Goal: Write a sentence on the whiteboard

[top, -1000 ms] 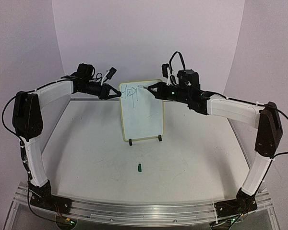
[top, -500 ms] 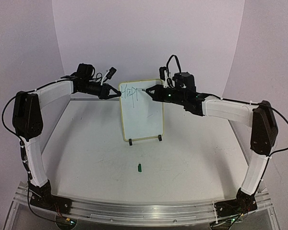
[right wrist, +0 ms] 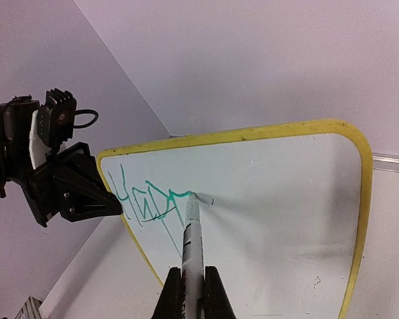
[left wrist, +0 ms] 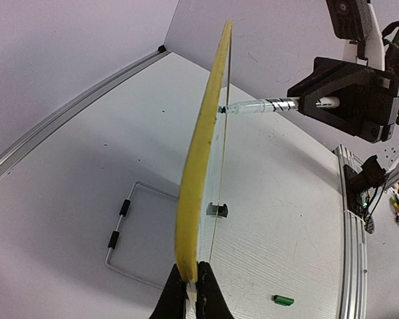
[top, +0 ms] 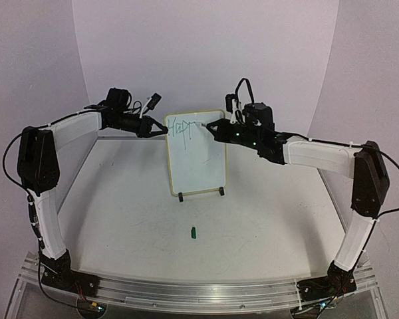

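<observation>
We are looking at two thin arms. The left arm (top: 45, 219) and the right arm (top: 319, 154) are both wearing smooth white covers on their long parts. Chunky black pieces are sitting at the bends. Black bases (top: 61, 274) are joining the arms to a silver rail (top: 186, 296). Thin black cables (top: 8, 156) are looping out beside the elbows. Another cable (top: 241, 83) is curling up over the right wrist, and a tiny green light (top: 240, 132) is glowing there. A black camera box (top: 118, 98) is sitting on the left wrist. The left gripper (left wrist: 188, 279) and the right gripper (right wrist: 192, 272) are showing black, pointed fingers (right wrist: 216, 302).
</observation>
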`<state>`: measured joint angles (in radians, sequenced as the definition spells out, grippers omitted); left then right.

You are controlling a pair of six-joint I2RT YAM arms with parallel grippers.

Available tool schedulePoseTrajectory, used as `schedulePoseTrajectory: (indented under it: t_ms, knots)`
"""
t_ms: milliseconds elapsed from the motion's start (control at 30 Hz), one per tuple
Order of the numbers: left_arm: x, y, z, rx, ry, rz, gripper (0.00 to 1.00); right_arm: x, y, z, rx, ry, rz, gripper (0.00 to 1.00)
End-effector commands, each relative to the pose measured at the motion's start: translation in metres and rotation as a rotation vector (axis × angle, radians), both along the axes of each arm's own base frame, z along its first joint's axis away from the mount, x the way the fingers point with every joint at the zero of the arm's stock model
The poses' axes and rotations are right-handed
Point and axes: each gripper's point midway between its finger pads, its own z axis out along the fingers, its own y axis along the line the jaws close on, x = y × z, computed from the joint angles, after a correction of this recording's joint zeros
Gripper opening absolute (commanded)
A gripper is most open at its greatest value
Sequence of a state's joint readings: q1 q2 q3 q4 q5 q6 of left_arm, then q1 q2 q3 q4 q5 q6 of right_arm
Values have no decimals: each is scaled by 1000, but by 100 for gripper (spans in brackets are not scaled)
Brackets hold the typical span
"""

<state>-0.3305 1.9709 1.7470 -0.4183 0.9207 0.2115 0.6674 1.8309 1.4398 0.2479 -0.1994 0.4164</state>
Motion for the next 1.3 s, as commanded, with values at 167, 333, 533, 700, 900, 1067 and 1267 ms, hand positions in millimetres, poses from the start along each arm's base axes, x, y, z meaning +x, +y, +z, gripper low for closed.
schedulePoseTrajectory:
  t_ms: [167,333,533,700,900,1067,1267]
  knots:
    - [0,-5,-10,21,13,-16,0,1,6,-1,15,15,40,0]
    - [0,-5,-10,21,14,-16,0,2,14,-6,21,29,68,0]
    - [1,-5,-11,23,16,-13,0,4,16,-8,21,33,68,0]
    - [1,-5,-10,23,16,-13,0,2,12,-1,23,18,61,0]
    - [1,-5,-10,22,18,-15,0,-6,8,18,41,-10,69,0]
    - [0,-5,-12,23,24,-18,0,-14,1,33,47,-37,69,0]
    - [0,-5,-13,27,26,-18,0,-26,-7,47,40,-59,86,0]
